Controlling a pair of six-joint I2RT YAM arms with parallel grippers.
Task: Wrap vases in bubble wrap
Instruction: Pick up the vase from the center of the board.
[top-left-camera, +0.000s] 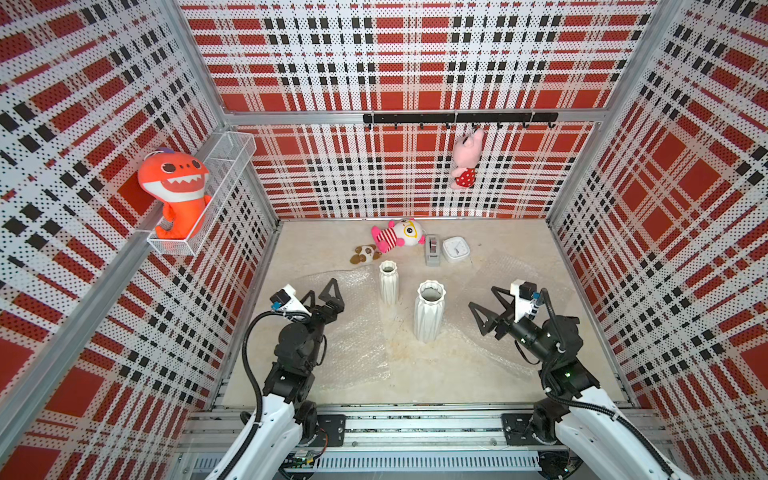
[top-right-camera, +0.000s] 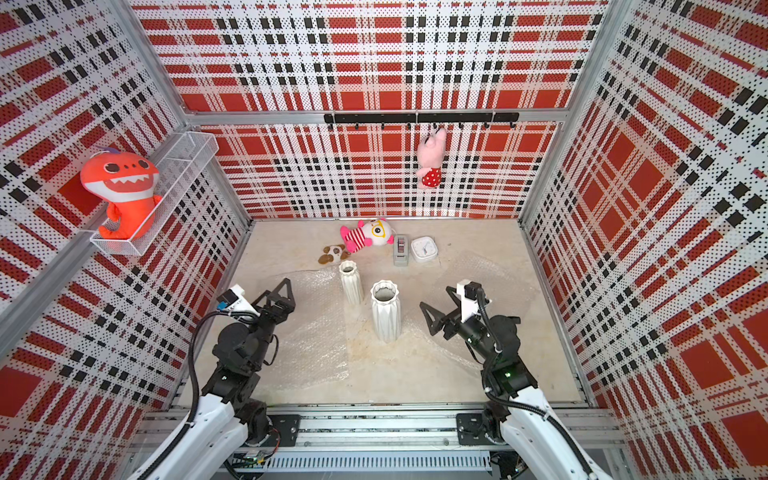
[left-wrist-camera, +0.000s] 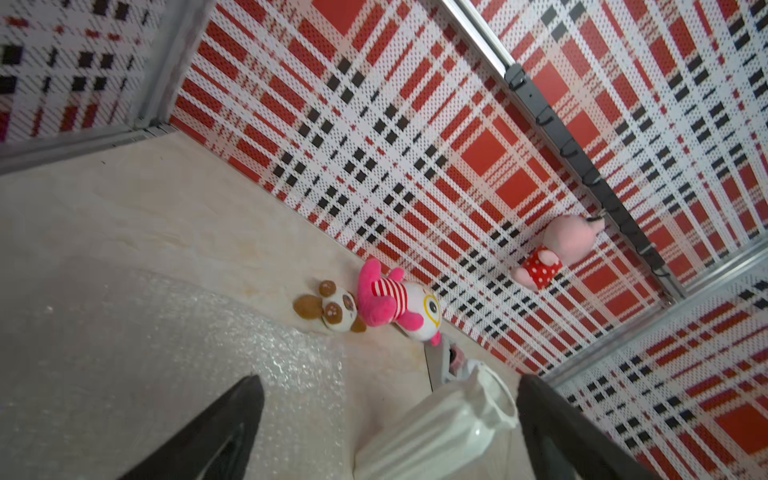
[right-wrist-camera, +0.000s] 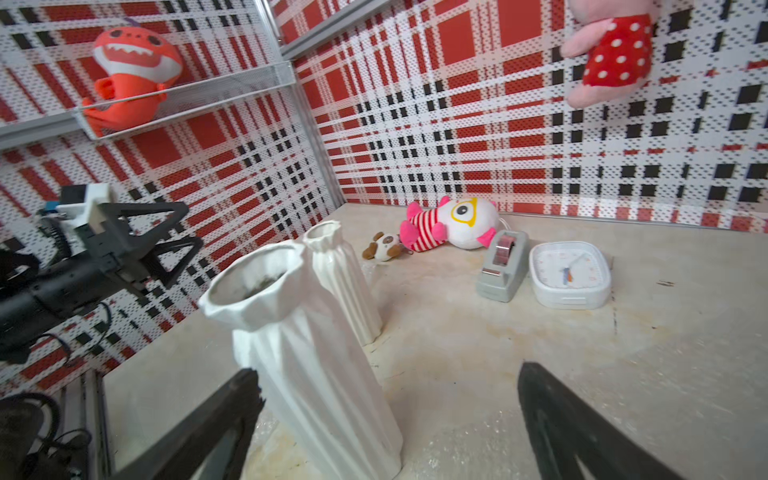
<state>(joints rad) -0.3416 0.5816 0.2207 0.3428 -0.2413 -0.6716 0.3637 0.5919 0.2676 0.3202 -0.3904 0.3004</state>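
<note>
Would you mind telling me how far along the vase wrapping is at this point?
Nothing looks done yet: the taller vase and the slimmer vase stand upright and bare. Nothing is in hand either: the left gripper and right gripper hover open and empty on either side of them. The left sheet and right sheet of bubble wrap lie spread on the table. All the wrapping is left.

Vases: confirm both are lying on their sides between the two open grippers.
Not quite. The taller vase and the slimmer vase stand upright, not on their sides, as both top views show. They are between the open left gripper and right gripper.
</note>
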